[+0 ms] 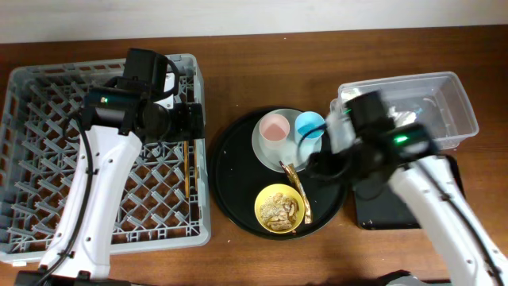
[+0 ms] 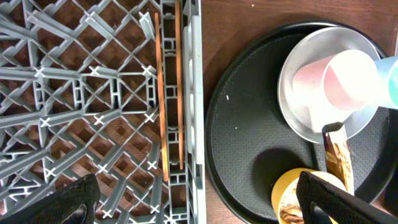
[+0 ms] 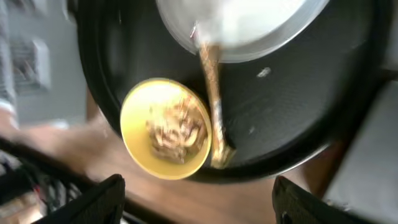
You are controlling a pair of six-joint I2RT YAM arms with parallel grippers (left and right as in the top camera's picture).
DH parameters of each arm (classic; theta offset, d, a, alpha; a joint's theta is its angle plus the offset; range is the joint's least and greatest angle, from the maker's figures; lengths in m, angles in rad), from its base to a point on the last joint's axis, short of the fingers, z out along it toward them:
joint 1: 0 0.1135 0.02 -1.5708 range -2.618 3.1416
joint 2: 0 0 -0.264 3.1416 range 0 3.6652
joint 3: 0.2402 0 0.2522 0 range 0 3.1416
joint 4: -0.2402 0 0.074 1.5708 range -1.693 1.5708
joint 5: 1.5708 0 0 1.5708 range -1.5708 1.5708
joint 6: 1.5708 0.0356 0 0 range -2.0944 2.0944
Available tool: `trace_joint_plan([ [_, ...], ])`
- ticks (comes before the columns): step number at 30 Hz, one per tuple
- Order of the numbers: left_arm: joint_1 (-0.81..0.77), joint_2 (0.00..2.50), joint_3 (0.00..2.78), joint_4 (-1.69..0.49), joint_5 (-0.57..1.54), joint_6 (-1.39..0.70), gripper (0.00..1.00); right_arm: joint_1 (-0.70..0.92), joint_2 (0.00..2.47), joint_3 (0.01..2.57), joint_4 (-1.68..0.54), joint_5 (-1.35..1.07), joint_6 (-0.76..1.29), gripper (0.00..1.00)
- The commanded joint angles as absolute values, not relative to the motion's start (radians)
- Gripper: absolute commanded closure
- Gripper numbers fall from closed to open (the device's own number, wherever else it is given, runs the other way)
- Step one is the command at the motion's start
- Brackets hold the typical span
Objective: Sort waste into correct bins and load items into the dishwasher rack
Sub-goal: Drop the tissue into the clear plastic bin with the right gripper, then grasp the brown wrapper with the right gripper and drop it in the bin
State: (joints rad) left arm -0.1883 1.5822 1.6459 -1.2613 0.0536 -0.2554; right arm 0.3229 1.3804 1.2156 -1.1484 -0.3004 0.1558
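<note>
The grey dishwasher rack (image 1: 48,119) fills the left of the table, and two wooden chopsticks (image 2: 157,93) lie along its right side. My left gripper (image 1: 190,119) hovers open over that edge, empty, with its fingers (image 2: 68,199) spread wide. On the round black tray (image 1: 238,171) a pale plate (image 1: 266,151) carries a pink cup (image 1: 275,127), with a light-blue cup (image 1: 309,127) beside it. A yellow bowl (image 3: 137,143) holds beige food scraps (image 3: 177,127). A gold wrapper (image 3: 214,106) lies next to the bowl. My right gripper (image 3: 199,208) hangs open above the tray's right side, holding nothing.
The clear plastic tub (image 1: 456,95) stands at the back right with something pale inside. The small black tray (image 1: 389,210) lies in front of it, partly under my right arm. Bare wooden table shows between the rack and the round tray.
</note>
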Motion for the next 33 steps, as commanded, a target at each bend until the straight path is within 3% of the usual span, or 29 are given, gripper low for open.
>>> trace_joint_plan([
  [1,-0.187,1.581,1.657,-1.262,0.060,-0.258,0.01,0.419,1.406,1.126,-1.067,-0.137,0.245,0.22],
  [8,-0.187,1.581,1.657,-1.262,0.060,-0.258,0.01,0.500,1.475,0.952,-0.787,-0.121,0.245,0.23],
  [16,-0.187,1.581,1.657,-1.262,0.060,-0.258,0.01,0.497,1.557,0.903,-0.665,-0.119,0.245,0.44],
  [20,-0.187,1.581,1.657,-1.262,0.060,-0.258,0.01,0.497,1.574,0.903,-0.653,-0.119,0.245,0.59],
  [33,-0.187,1.581,1.657,-1.262,0.060,-0.258,0.01,0.496,1.538,0.950,-0.673,-0.145,0.245,0.51],
])
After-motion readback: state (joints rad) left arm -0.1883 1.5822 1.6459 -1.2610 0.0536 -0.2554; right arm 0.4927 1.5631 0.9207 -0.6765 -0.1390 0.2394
